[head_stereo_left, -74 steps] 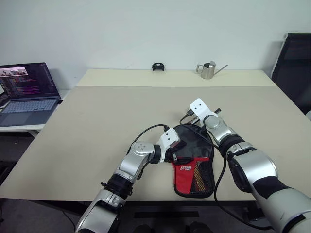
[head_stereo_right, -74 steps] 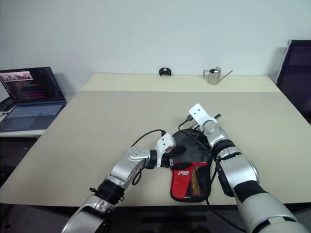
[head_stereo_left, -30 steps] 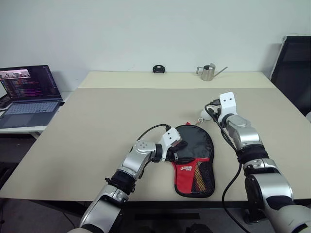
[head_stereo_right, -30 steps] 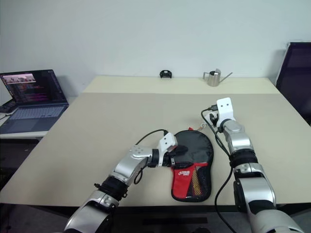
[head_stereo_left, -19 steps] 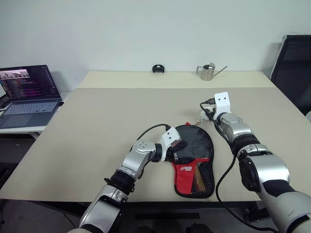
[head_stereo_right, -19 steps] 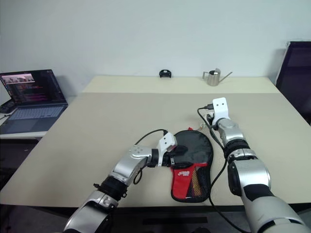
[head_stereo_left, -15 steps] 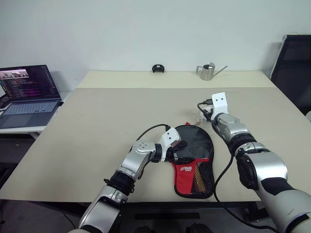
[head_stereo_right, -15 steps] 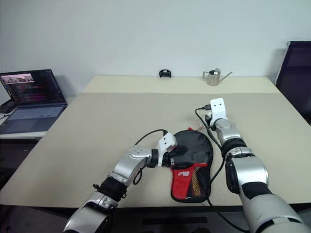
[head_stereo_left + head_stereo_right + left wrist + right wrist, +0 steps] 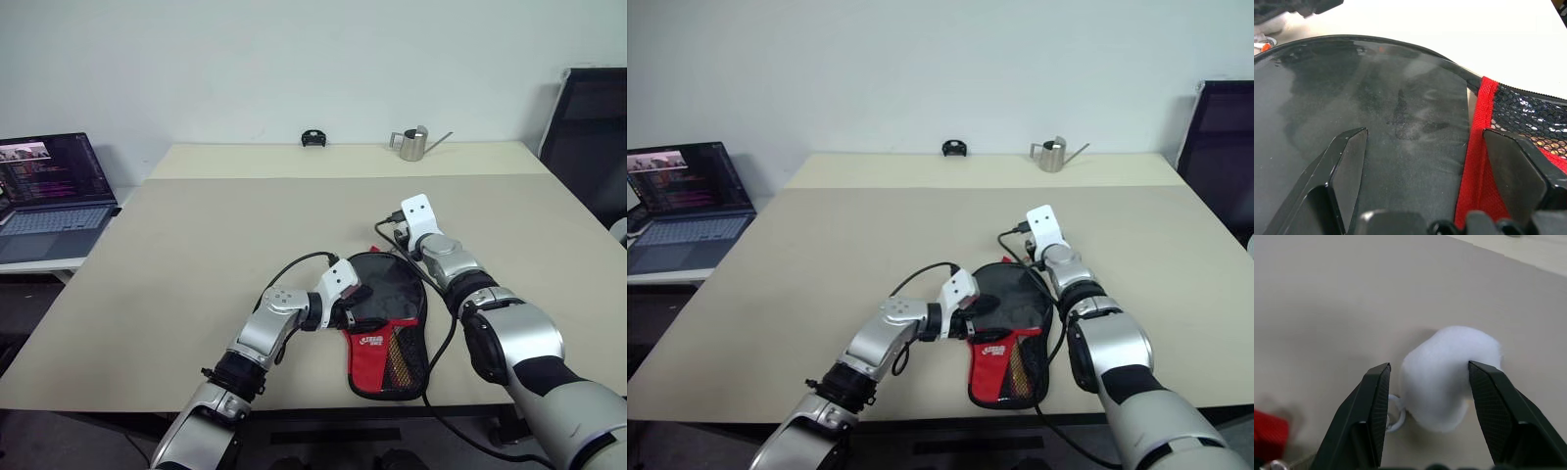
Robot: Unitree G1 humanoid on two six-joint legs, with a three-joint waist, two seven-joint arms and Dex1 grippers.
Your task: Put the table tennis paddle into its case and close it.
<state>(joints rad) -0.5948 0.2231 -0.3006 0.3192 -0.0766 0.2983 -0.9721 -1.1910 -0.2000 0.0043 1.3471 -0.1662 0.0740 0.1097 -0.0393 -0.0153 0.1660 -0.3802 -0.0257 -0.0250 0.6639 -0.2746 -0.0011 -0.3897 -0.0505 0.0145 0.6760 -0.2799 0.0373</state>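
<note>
Right wrist view: fluffy white pompom (image 9: 1448, 377) sits between the spread right gripper (image 9: 1432, 377) fingers.
Left gripper (image 9: 1432, 161), also spread, rests on the case (image 9: 392, 318).

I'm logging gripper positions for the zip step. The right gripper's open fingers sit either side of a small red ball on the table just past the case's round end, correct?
Not quite: the thing between the open right gripper is a white fluffy pompom, not a red ball, as the right wrist view shows. It does lie on the table just past the round end of the case.
</note>
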